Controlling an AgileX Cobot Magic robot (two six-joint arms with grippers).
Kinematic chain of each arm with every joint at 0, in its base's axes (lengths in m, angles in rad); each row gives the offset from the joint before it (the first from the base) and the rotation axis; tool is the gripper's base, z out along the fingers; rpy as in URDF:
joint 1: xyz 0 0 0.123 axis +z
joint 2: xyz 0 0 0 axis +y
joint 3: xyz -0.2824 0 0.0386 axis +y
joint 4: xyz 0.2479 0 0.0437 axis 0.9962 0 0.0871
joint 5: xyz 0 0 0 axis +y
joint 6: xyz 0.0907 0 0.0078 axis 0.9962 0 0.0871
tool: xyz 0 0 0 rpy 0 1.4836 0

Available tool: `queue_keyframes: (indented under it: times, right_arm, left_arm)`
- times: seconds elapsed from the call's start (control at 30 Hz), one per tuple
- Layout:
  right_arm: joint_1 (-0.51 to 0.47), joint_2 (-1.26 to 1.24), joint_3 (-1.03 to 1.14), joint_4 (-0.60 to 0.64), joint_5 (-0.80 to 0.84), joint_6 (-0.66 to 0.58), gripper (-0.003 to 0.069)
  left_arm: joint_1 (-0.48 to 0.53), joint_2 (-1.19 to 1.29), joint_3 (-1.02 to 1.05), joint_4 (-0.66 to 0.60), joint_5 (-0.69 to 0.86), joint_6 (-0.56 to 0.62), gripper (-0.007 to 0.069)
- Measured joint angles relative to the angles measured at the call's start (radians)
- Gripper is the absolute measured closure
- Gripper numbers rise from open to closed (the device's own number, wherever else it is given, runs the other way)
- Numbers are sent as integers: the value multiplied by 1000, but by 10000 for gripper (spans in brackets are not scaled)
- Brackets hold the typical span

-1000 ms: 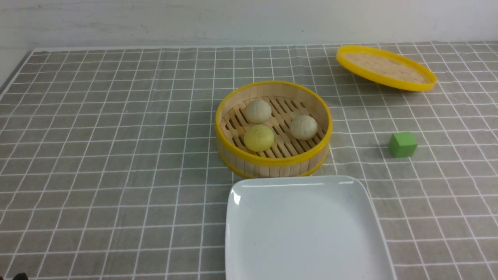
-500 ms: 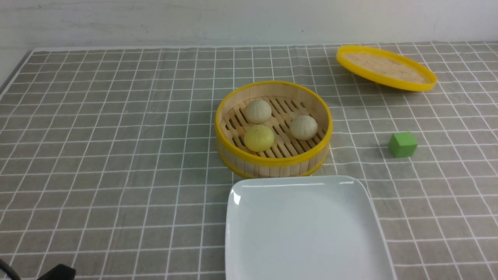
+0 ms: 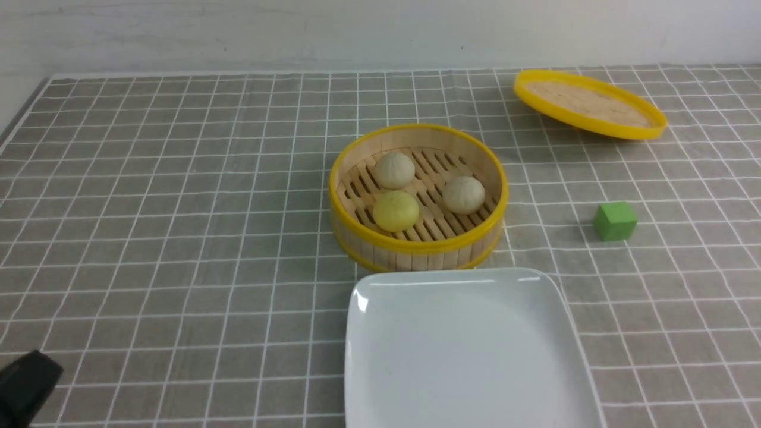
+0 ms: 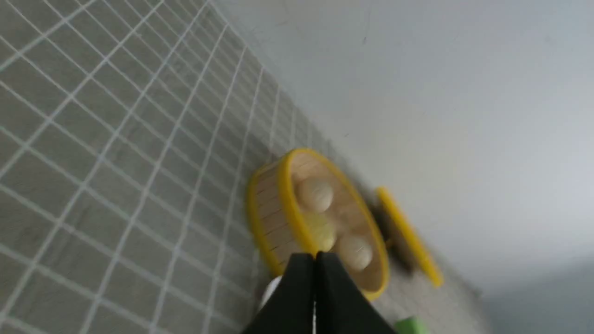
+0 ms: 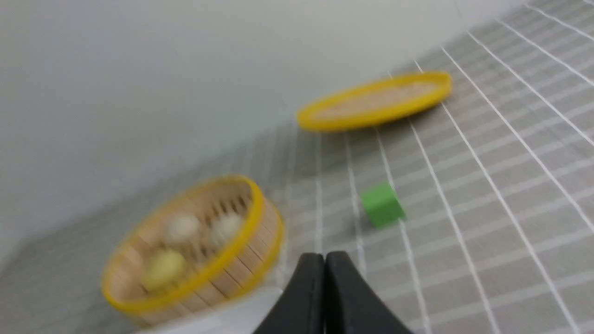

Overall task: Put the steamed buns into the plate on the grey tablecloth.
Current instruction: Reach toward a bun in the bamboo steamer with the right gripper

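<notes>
Three steamed buns sit in a round yellow-rimmed bamboo steamer [image 3: 416,249]: an off-white one [image 3: 394,169] at the back, another off-white one [image 3: 463,194] to the right, a pale yellow one [image 3: 395,210] in front. The white square plate [image 3: 380,356] lies empty on the grey tablecloth [image 3: 178,208], just in front of the steamer. My left gripper [image 4: 315,260] is shut with nothing in it; a black part of that arm [image 3: 24,386] shows at the front left corner. My right gripper [image 5: 325,260] is shut and empty too, out of the front view. Both are far from the buns.
The steamer's flat yellow-rimmed lid [image 3: 588,104] rests tilted at the back right. A green cube [image 3: 615,220] stands to the right of the steamer. A white wall [image 3: 357,30] runs behind the table's far edge.
The left arm's black tip has risen further into the front left corner of the front view. Buns, steamer, plate, lid and cube have not moved.
</notes>
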Motion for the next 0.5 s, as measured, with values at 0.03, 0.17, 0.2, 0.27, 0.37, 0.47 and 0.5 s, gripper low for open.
queue_keyframes:
  times: [0.03, 0.17, 0.2, 0.27, 0.37, 0.47, 0.5]
  right_arm:
    - [-1, 93, -41, -30, 95, 9, 672]
    - [-3, 363, -155, -50, 293, -4, 673]
    - [-3, 432, -190, -32, 309, -42, 673]
    - [-3, 576, -277, 48, 319, -177, 667]
    - [1, 738, -387, 205, 335, -367, 647]
    - [47, 917, -517, 337, 386, -545, 590]
    - [75, 976, -563, 362, 399, -576, 564]
  left_arm:
    - [-1, 65, -25, 23, 94, 9, 622]
    - [-4, 245, -70, 51, 269, 31, 622]
    - [-5, 292, -80, 53, 293, 48, 622]
    - [-5, 386, -103, 50, 306, 108, 622]
    - [-5, 491, -139, 33, 305, 197, 622]
    - [-5, 574, -169, 5, 304, 287, 615]
    - [-5, 596, -174, -5, 301, 311, 610]
